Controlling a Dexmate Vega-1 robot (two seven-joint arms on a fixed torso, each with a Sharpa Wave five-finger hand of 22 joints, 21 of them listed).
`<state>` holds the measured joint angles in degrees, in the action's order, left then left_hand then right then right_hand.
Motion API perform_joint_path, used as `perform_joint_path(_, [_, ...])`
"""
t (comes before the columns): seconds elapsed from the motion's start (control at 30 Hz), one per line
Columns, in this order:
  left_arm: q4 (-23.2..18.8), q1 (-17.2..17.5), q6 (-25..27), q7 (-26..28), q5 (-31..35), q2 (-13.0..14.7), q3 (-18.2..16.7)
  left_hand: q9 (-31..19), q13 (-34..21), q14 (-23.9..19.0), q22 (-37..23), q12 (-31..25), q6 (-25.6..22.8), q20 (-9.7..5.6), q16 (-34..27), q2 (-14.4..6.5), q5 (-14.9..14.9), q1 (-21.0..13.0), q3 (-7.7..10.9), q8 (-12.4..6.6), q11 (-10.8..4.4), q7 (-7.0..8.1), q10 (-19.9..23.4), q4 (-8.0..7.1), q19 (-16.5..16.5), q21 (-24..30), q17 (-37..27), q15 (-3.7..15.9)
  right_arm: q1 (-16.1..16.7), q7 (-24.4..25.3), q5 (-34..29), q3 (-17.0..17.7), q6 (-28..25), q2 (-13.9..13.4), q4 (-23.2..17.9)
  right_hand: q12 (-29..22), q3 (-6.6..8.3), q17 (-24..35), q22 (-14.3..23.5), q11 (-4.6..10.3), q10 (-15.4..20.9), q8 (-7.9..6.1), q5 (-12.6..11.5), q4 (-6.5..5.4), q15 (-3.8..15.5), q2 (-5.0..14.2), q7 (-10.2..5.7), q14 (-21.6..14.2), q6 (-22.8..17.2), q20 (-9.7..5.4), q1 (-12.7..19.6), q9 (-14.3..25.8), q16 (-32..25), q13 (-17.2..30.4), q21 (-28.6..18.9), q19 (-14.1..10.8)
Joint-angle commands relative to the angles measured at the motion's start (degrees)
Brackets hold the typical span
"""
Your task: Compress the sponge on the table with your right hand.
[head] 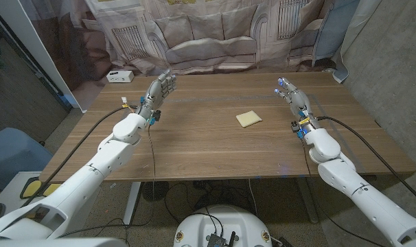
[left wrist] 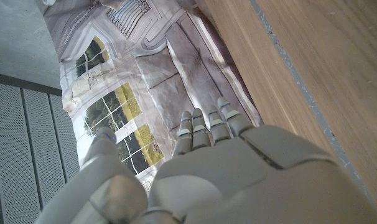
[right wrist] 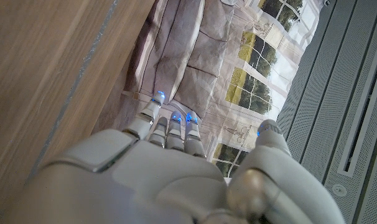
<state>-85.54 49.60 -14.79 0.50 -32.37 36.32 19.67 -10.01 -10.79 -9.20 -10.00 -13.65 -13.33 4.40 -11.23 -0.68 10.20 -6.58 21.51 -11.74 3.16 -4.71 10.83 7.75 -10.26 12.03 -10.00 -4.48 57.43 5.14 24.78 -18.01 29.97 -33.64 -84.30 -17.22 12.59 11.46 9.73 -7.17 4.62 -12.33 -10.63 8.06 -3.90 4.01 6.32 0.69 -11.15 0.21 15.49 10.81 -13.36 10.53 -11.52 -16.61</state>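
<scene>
Just right of the frame's centre, the sponge (head: pixel 248 119) is lying flat and untouched on the wooden counter (head: pixel 194 147). At the frame's right, the right hand (head: pixel 294 100) is hovering empty with fingers spread, well apart from it, seemingly waiting to reach over and press. At upper left, the left hand (head: pixel 157 91) is idling, fingers apart and holding nothing, likely keeping clear.

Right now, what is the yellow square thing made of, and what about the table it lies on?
The sponge looks like soft foam: pale yellow, matte, thin, with slightly uneven edges. Its pores are too small to make out, so foam is a guess. The table looks like wood or wood-look laminate: brown plank grain with a smooth, faintly shiny finish.
</scene>
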Motion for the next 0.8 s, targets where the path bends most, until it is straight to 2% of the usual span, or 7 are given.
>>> perform_joint_path(0.03, [0.5, 0.5, -2.2, -2.9, -0.8, 1.6, -1.1, -0.1, -0.3, -0.5, -0.2, 0.2, -0.2, -0.21, 0.0, 0.2, 0.4, -0.8, 0.23, 0.14, 0.15, -0.28, 0.5, 0.27, 0.0, -0.2, -0.2, -0.25, 2.5, 7.0, -7.6, -0.4, -1.9, -0.2, -5.0, -0.2, 0.27, -0.1, 0.1, 0.08, 0.6, 0.28, 0.2, 0.43, 0.14, -0.09, -0.36, -0.7, -0.3, -0.18, 0.9, 0.1, -0.4, 0.3, -0.3, -0.6])
perform_joint_path(0.33, [1.2, 0.5, -2.8, -3.7, -1.1, 1.6, -1.3, -0.1, -0.3, -0.5, -0.2, 0.4, -0.2, -0.11, 0.1, 0.3, 0.4, -0.8, 0.19, 0.28, 0.19, -0.35, 0.3, 0.27, 0.0, -0.3, -0.2, -0.18, 4.1, 10.9, -12.9, 0.1, -4.1, -1.1, -8.5, 0.0, 0.56, -0.1, 0.1, 0.14, 1.1, 0.4, 0.3, 0.79, 0.03, -0.1, -0.41, -1.2, -0.4, -0.14, 1.9, 0.1, -0.3, 0.3, -0.3, -1.2])
perform_joint_path(0.5, [1.2, 0.7, -3.5, -3.7, -0.8, 1.6, -1.4, -0.1, -0.3, -0.5, -0.2, 0.4, -0.2, -0.05, 0.2, 0.4, 0.4, -0.8, 0.16, 0.34, 0.03, -0.45, 0.3, 0.27, 0.1, -0.4, -0.2, -0.25, 5.3, 14.7, -18.0, 0.5, -6.0, -1.7, -10.8, 0.2, 0.67, -0.1, 0.1, 0.36, 1.5, 0.5, 0.4, 0.9, 0.34, -0.18, -0.58, -2.4, -0.5, -0.77, 2.4, 0.1, -0.7, 0.3, -0.6, -2.4])
perform_joint_path(0.8, [0.8, 0.9, -3.8, -3.8, -0.8, 1.8, -1.4, -0.1, -0.3, -0.5, -0.2, 0.4, -0.3, -0.06, 0.3, 0.4, 0.4, -0.8, 0.11, 0.42, 0.2, -0.47, 0.5, 0.28, 0.1, -0.4, -0.2, -0.26, 6.4, 16.9, -21.4, 0.7, -7.8, -2.1, -12.8, 0.3, 0.92, -0.1, 0.1, 0.36, 2.2, 0.52, 0.4, 1.03, 0.27, -0.09, -0.83, -3.1, -0.9, -0.94, 3.2, 0.2, -0.7, 0.3, -0.7, -3.4])
